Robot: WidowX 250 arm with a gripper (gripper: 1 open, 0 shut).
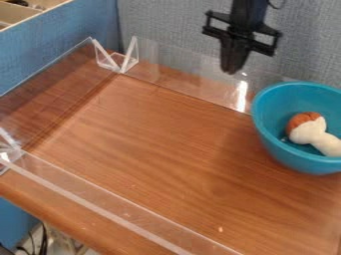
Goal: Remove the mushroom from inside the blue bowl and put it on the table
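Camera view, mushroom (310, 130) in blue bowl (277, 139), gripper (237, 66) closed, empty, up-left.

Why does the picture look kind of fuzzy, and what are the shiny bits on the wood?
In the camera view, everything is soft because the picture is small and low in detail. The reddish-brown wood-grain table shows pale sheen from overhead light, the low clear acrylic walls catch bright glints, and the glossy teal-blue bowl has a highlighted rim.
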